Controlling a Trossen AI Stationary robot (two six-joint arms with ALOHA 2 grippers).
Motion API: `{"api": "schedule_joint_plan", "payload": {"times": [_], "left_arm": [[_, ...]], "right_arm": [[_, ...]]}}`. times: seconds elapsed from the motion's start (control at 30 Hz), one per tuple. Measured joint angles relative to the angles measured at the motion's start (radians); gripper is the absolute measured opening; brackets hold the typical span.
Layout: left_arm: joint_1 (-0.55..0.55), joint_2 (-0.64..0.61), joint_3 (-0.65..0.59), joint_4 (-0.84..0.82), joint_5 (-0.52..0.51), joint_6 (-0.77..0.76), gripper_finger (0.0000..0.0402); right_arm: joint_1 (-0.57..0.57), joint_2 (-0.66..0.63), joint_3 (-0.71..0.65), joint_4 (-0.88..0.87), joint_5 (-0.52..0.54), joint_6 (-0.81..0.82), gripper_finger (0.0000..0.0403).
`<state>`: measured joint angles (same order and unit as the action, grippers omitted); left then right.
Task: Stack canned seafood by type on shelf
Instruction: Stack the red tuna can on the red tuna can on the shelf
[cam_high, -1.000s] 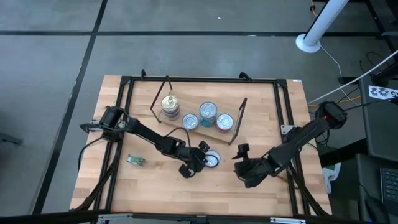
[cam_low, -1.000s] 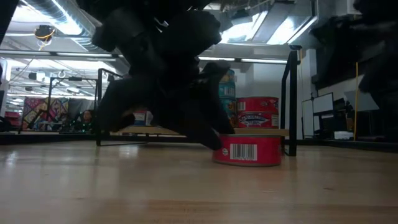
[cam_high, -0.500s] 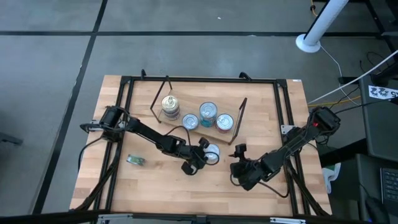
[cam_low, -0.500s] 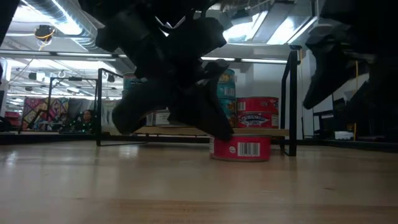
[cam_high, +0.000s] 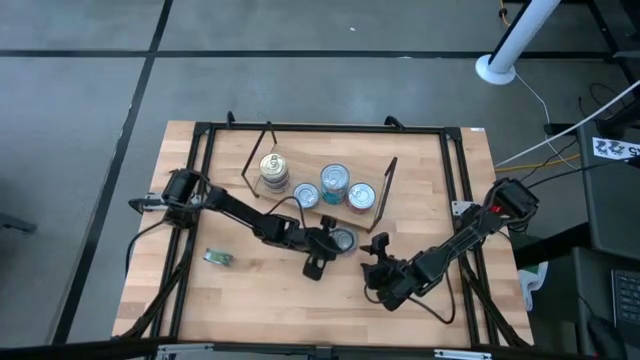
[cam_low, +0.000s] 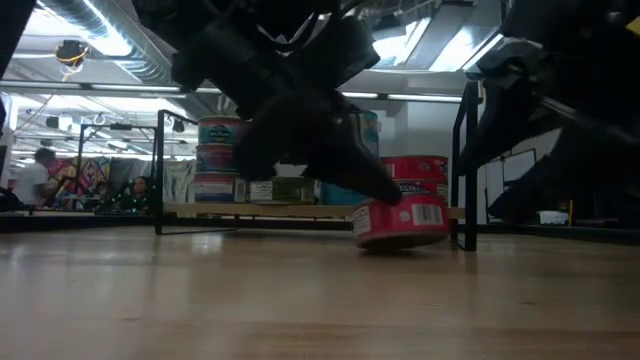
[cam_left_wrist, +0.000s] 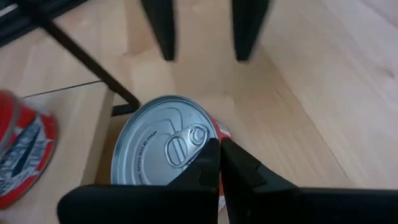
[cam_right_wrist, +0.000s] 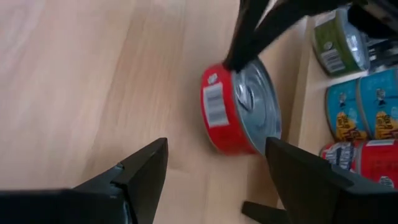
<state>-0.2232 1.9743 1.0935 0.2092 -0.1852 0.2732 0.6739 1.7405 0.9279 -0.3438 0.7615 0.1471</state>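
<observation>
A red-sided tin with a silver pull-tab lid (cam_high: 344, 240) lies on the tabletop just in front of the shelf (cam_high: 290, 207). It is tilted in the low view (cam_low: 402, 224). My left gripper (cam_high: 333, 244) is shut, with its tips on this tin. My right gripper (cam_high: 376, 258) is open and empty. It stands to the tin's right, with its fingers (cam_right_wrist: 144, 168) pointing at the tin (cam_right_wrist: 239, 118). The shelf holds a stack of tins (cam_high: 272, 170) at its left and other tins (cam_high: 335, 181). A small green tin (cam_high: 218, 258) lies on the table at the left. My left gripper pinches the red tin's rim in its shut fingertips. The fingers slant down onto the tin from the table's left and near side. The tin is tilted, with its lower edge (cam_low: 385, 245) on the table.
The shelf's black wire legs (cam_low: 464, 170) stand right behind the red tin. A black frame (cam_high: 455, 170) runs around the tabletop. Bare wood lies toward the near edge (cam_high: 300, 310).
My left gripper, now shut, has pushed the red tin toward the far edge, up to the shelf. The tin lay flat before and now stands tilted. My right gripper has moved toward the table's left, closer to the tin.
</observation>
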Motion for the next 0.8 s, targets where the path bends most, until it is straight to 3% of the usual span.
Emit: {"api": "schedule_joint_plan", "payload": {"times": [0.4, 0.8], "left_arm": [[0.01, 0.0, 0.001, 0.087, 0.001, -0.175, 0.0], [0.01, -0.001, 0.001, 0.191, 0.101, -0.283, 0.0]], "right_arm": [[-0.023, 0.032, 0.0, 0.011, 0.077, -0.042, 0.0271], [-0.035, 0.032, 0.0, 0.041, 0.058, -0.077, 0.0271]]}}
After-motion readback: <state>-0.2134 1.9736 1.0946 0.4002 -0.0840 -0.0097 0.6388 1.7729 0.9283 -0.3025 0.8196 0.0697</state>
